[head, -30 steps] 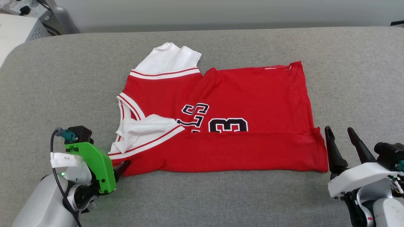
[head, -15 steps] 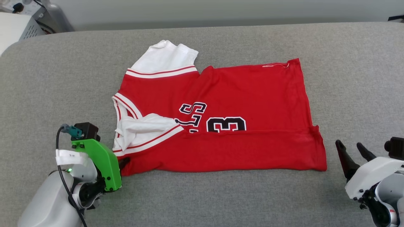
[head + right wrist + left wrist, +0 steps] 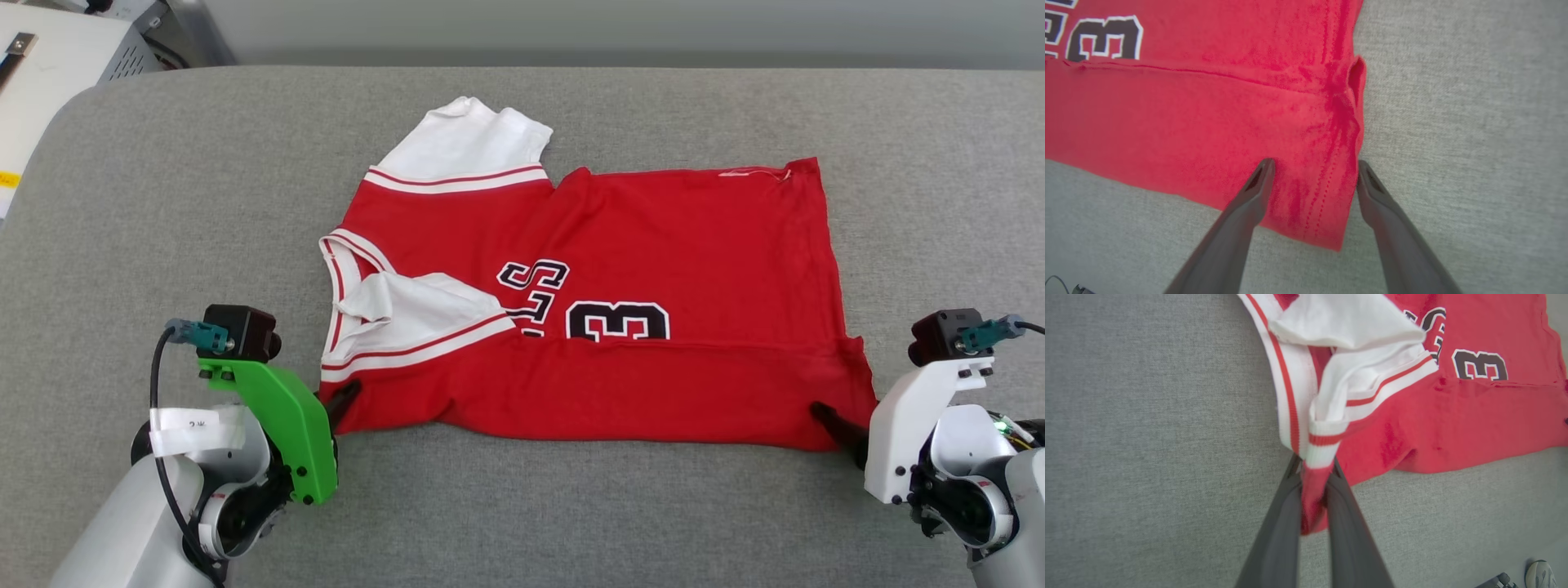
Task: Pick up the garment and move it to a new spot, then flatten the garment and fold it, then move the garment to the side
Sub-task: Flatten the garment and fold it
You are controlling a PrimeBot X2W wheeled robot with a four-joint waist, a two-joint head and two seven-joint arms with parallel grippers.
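A grey padded surface [image 3: 571,506] with a woven cloth cover runs across the head view, its far left corner rounded; beyond its far edge is a pale wall [image 3: 620,28], and at the far left stands a white box [image 3: 69,61] with vent slots in its side.

At the lower left a green bracket [image 3: 290,425] carries a small black camera on the left arm; just past it the left gripper [image 3: 339,400] meets the near left corner of the shirt [image 3: 669,237]. In the left wrist view the left gripper [image 3: 1313,467] has its two dark fingers clenched on a red fold of that corner, right below the striped sleeve trim; the pinched cloth is bunched between them.

The shirt lies flat in the middle of the surface, collar to the left and hem to the right; one white sleeve sticks out at the far left, the other is folded in over the chest. The near long edge is folded over, hiding the bottom of the black letters and number.

At the lower right a white bracket [image 3: 906,425] fronts the right arm. The right gripper [image 3: 1314,162] is spread wide and unclenched; one finger is in the air above the red cloth, the other above the grey cover just outside the shirt's side edge, astride the near right corner.
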